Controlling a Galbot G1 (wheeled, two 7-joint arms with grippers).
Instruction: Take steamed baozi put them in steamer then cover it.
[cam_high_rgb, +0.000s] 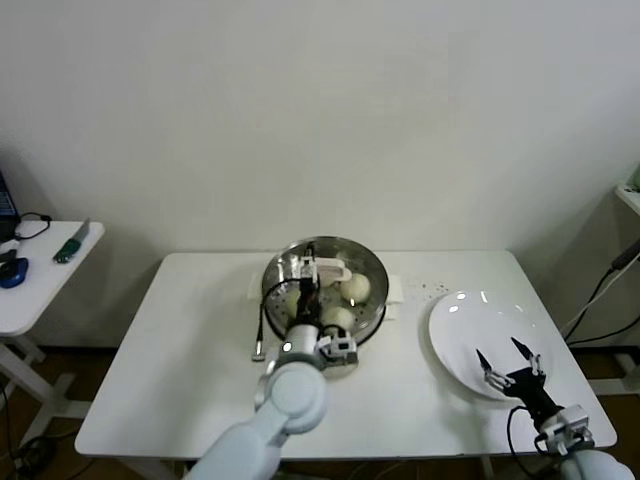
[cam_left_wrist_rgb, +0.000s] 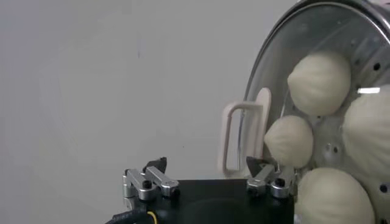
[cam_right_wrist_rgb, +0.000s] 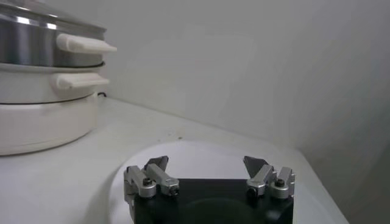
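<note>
Four steamed baozi (cam_high_rgb: 354, 289) inside the steamer (cam_high_rgb: 372, 268), centre of the head view, on the white table (cam_high_rgb: 180, 380); all four pale, pleated, sitting close together on the perforated floor. In the left wrist view, four buns visible too, seen through glass at the right side of the frame. One clear glass lid (cam_left_wrist_rgb: 274, 67) with one white handle (cam_left_wrist_rgb: 234, 135) sitting on the steamer. One white base under the pot, side handles (cam_right_wrist_rgb: 84, 44) sticking out in the right wrist view, upper left.

Left gripper (cam_high_rgb: 310, 283) directly over the steamer at the lid handle, fingers spread apart, handle not between them and not clamped; in the left wrist view, both fingertips (cam_left_wrist_rgb: 157, 165) apart at the bottom, handle just beyond. Nothing held.

One white plate (cam_high_rgb: 470, 335) at right of the head view, well apart from the steamer, bare. Right gripper (cam_high_rgb: 507, 356) low over the plate's near edge, lower right of frame, jaws apart, holding nothing.

One side table (cam_high_rgb: 40, 285) at far left with small items, too small to identify.
</note>
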